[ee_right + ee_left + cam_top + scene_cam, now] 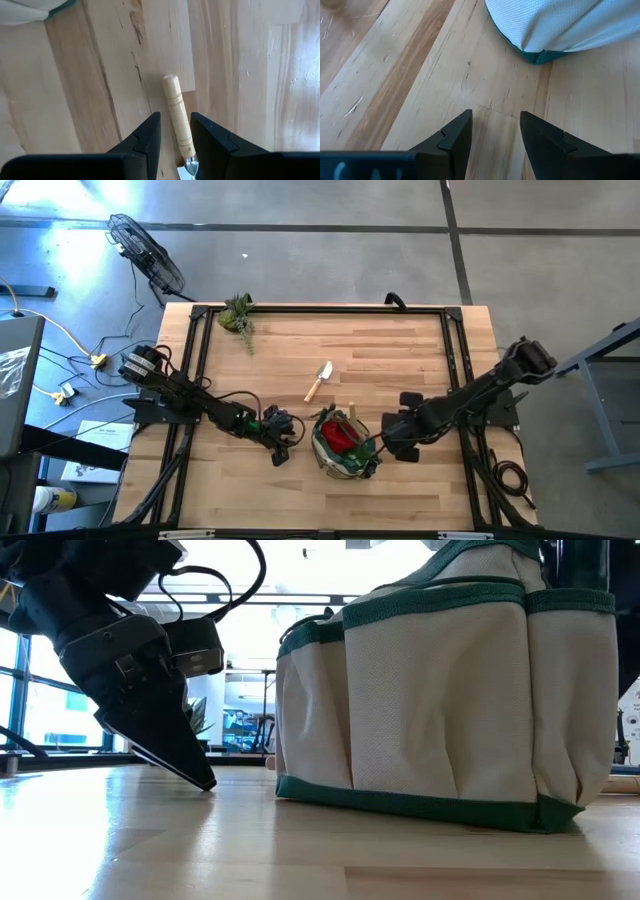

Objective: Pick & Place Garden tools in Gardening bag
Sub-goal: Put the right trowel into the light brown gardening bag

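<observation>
Left claw (pixel 496 114) sits released and empty just above the tabletop (pixel 420 75), beside the gardening bag (pixel 440 700). My right claw (pixel 175 116) straddles a wooden-handled tool (pixel 172 95) near the bag; whether it grips I cannot tell. I'd centre on the handle, clench firmly, then lift clear of the rim. Pale wood planks, a trowel (pixel 319 381) lying apart, grey floor and a fan (pixel 145 250) beyond

Trowel (pixel 178 117) blade cut off; gardening bag (pixel 450 700) top cropped.
</observation>
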You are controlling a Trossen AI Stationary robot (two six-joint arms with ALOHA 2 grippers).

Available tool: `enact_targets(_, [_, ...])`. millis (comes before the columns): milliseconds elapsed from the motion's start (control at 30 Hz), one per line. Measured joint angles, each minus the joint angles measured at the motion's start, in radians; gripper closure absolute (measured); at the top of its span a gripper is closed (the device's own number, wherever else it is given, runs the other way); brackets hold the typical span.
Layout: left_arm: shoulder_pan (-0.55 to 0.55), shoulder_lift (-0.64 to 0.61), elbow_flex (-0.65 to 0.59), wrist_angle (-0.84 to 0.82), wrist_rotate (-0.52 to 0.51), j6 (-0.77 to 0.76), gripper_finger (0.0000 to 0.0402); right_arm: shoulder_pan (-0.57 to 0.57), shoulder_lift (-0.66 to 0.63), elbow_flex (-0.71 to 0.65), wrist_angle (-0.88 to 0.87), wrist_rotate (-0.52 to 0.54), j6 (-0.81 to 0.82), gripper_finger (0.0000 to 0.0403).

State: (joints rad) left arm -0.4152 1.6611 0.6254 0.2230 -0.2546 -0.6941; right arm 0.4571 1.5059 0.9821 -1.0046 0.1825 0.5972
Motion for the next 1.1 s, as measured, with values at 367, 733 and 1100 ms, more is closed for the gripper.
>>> enact_targets(367, [0.000, 0.000, 0.000, -0.001, 0.001, 0.000, 0.0240, -0.008, 0.005, -0.129, 0.087, -0.044, -0.013, 0.0306])
enact_targets(733, [0.000, 0.000, -0.001, 0.003, -0.006, -0.003, 0.0240, -0.048, 0.005, -0.219, 0.232, -0.023, 0.000, 0.0306])
enact_targets(1100, [0.000, 0.001, -0.001, 0.005, -0.009, -0.011, 0.0240, -0.067, 0.005, -0.284, 0.405, -0.071, 0.002, 0.0306])
